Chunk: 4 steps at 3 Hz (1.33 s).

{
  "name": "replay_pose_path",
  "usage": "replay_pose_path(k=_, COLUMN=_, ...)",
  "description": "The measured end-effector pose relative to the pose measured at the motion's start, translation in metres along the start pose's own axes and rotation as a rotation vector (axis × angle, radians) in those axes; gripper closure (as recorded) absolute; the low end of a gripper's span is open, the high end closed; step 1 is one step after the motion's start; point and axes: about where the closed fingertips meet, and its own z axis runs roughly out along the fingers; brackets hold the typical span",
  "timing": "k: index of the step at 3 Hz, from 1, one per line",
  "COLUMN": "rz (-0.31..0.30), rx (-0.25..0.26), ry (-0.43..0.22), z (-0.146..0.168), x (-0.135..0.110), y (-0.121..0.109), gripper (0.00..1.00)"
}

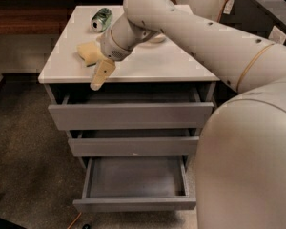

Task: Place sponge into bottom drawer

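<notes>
Drawer cabinet (157, 63) seen from the front and above, with the robot arm (190, 37) reaching over its white top from the right. The gripper (101, 75) hangs at the cabinet's front edge, toward the left end, tilted down and to the left, with its tan tip just past the edge and above the top drawer (131, 116). Whether the gripper is open or closed cannot be told from this view; nothing is seen in its hold.

The sponge (88, 53), pale yellow, lies flat on the cabinet top near the left front corner, just behind the gripper. Whether the two touch cannot be told.

A green can (101, 19) lies on its side at the back left of the cabinet top. A white bowl (157, 38) sits further right on the top, mostly hidden behind the arm.

All three grey drawers stand open in steps. The top drawer is pulled out a little. The middle drawer (133, 147) is pulled out slightly. The bottom drawer (133, 204) is drawn out farthest, so that its shallow grey box is in plain view.

The cabinet stands on a speckled floor (24, 151). The robot's pale body (248, 161) fills the lower right, in front of the cabinet's right side.
</notes>
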Motion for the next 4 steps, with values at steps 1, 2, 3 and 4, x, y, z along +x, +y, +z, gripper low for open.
replay_pose_path(k=1, rz=0.014, rx=-0.005, ry=-0.012, z=0.006, x=-0.001, y=-0.008, gripper=0.0)
replay_pose_path(k=2, rz=0.02, rx=-0.015, ry=-0.03, z=0.015, x=-0.005, y=-0.015, gripper=0.0)
replay_pose_path(k=3, rz=0.056, rx=0.0, ry=-0.07, z=0.019, x=-0.004, y=-0.031, gripper=0.0)
replay_pose_path(k=4, rz=0.083, rx=0.027, ry=-0.102, z=0.015, x=-0.002, y=-0.042, gripper=0.0)
